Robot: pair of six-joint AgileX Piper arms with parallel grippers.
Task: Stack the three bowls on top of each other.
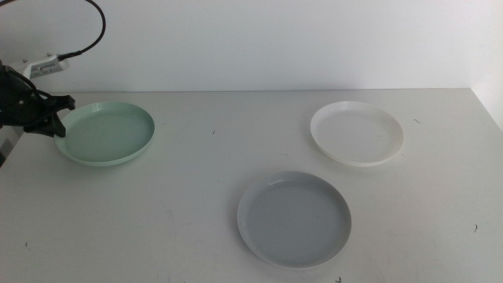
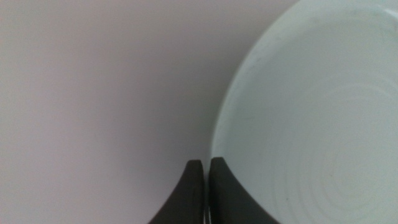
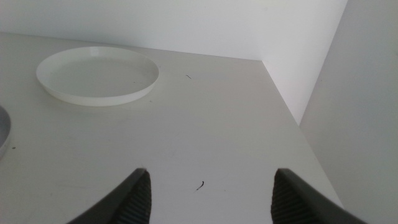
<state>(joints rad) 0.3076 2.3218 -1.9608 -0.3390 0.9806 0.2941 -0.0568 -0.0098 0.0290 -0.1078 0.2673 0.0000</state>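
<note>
No readable writing showed on anything. Your left gripper (image 1: 61, 116) pinched the left rim of the smooth mint green bowl (image 1: 106, 134) at the table's (image 1: 196, 204) far left. The pale grey bowl (image 1: 294, 219) lay centre-front, the white bowl (image 1: 357, 133) far right. Your right gripper (image 3: 208, 186), jaws spread wide, hung near the white one.

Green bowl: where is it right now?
In the middle view the green bowl sits far left on the table, apart from the others, with the left claw closed on its left rim.
</note>
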